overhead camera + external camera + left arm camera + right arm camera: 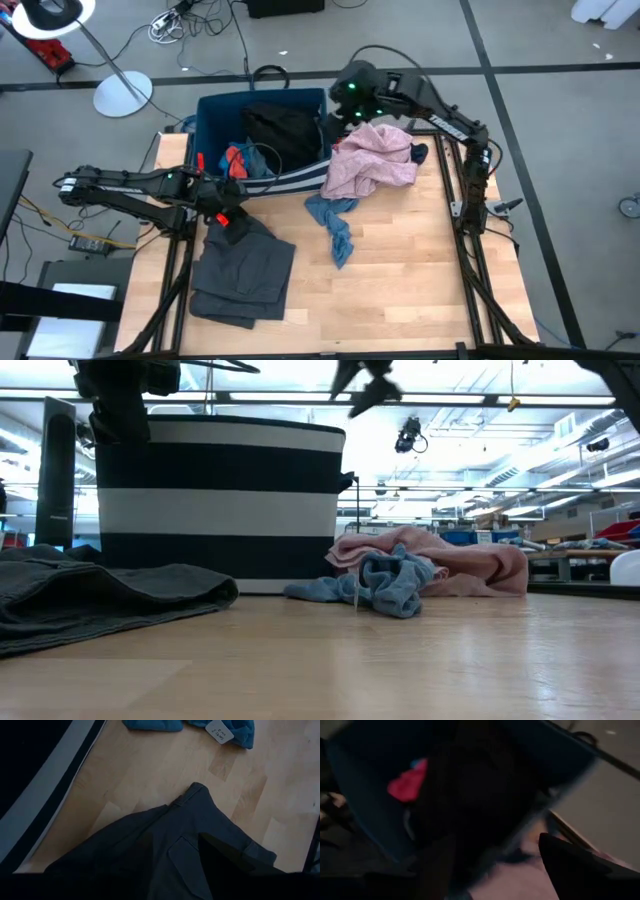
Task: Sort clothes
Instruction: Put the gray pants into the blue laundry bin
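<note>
Clothes lie in two places: a black garment (283,135), a red-orange piece (236,160) and a bright blue piece (232,151) sit inside the dark blue bin (210,125), while dark grey trousers (243,270), a grey-blue garment (335,222) and a pink garment (372,158) rest on the wooden table (400,290). Left gripper (222,205) hovers over the trousers' upper edge beside the bin, jaws part open, holding nothing. Right gripper (335,112) hangs over the bin's right rim; its jaws are apart.
</note>
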